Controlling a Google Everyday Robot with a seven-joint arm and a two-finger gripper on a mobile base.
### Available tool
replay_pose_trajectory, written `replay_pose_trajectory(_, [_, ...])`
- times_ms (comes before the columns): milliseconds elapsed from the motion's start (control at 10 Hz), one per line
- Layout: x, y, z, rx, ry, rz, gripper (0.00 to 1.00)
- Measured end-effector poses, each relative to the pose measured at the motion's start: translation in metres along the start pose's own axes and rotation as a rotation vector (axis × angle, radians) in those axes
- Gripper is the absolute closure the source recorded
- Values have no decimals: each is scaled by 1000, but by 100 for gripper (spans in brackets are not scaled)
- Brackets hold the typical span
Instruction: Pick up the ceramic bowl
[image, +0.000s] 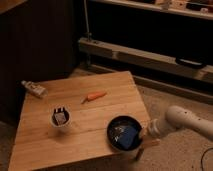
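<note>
Wooden table (100, 107): glossy round ceramic bowl (125, 133), end effector (145, 133) beside.

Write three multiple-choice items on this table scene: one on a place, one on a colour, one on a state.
1. Where does the ceramic bowl sit on the wooden table?
A. near right corner
B. far left corner
C. centre

2. What colour is the carrot?
A. green
B. orange
C. white

3. How does the white cup stand?
A. tipped over
B. upside down
C. upright

Answers: 1 A, the bowl is at the near right edge, with the gripper at its right rim. 2 B, it looks orange. 3 C, its mouth faces up.
</note>
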Motion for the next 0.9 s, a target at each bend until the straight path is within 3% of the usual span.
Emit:
replay_pose_trajectory(300, [11, -23, -43, 56, 42, 9, 100])
replay_pose_trajectory(700, [22, -75, -110, 184, 52, -23, 100])
replay_pose_trajectory(900, [25, -96, -117, 195, 43, -49, 100])
